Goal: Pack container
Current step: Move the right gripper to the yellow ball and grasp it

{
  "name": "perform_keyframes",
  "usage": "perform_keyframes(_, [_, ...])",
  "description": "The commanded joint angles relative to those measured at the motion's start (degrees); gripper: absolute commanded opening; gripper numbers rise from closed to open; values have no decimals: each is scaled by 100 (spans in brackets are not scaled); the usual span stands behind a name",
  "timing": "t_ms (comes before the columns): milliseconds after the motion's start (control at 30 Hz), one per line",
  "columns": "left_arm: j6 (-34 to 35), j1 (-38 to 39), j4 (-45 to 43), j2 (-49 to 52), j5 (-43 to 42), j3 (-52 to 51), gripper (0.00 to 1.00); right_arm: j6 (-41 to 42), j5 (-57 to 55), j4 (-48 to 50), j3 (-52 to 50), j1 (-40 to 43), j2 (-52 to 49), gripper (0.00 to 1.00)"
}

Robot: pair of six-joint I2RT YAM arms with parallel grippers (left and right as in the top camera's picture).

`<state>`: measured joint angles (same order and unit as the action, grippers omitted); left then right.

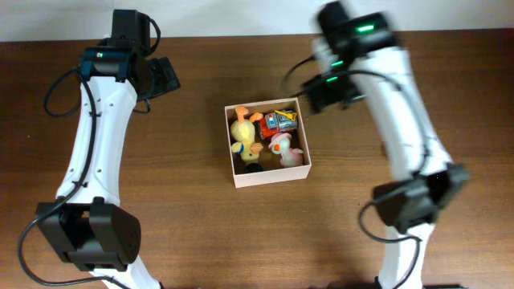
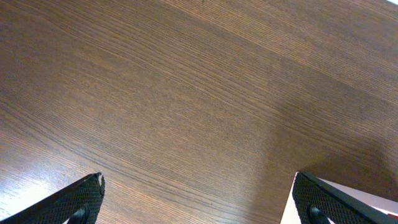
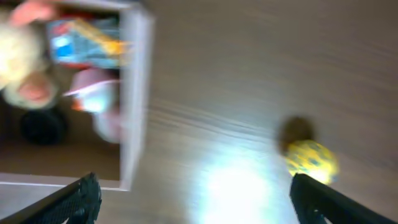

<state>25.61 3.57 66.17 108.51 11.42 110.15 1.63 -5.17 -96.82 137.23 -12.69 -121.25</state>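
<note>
Wooden table, dark brown grain, carries everything. Left arm and right arm, both white, rise from the near edge and reach toward the far side.

Container: sits mid-table between the two arms, open side up. It is well apart from the left gripper and close beside the right gripper, whose jaws hang just off the box's far right corner. In the blurred right wrist view, the cream wall stands ahead of the jaws and off to the side, beyond the finger at the picture's left edge.

Contents, overhead view:
- yellow plush duck, largest
- red toy car
- pink and white toy
- dark round thing, too small to name

Left gripper: jaws wide, only bare wood between and ahead of them.
Right gripper: jaws wide, bare wood between them.

Yellow ball: on the table outside the box, just ahead of the finger at the picture's right edge. I cannot tell whether they touch.
</note>
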Motion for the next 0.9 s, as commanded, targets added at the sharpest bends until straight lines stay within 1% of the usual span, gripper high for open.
perform_keyframes(0, [70, 11, -11, 28, 42, 57, 99, 199, -44, -52, 131, 739, 337, 99])
perform_keyframes(233, [70, 11, -11, 31, 42, 57, 99, 251, 59, -50, -258, 1926, 337, 99])
perform_keyframes(467, [70, 11, -11, 28, 42, 57, 99, 518, 42, 208, -1161, 2732, 337, 99])
perform_keyframes(567, [70, 11, -11, 28, 42, 57, 99, 809, 44, 566, -1740, 2968, 337, 99])
perform_keyframes(667, [70, 11, -11, 28, 42, 57, 99, 837, 50, 1056, -2385, 3082, 337, 99])
perform_keyframes(867, [70, 11, -11, 28, 42, 57, 99, 863, 48, 2258, -3521, 3008, 337, 99])
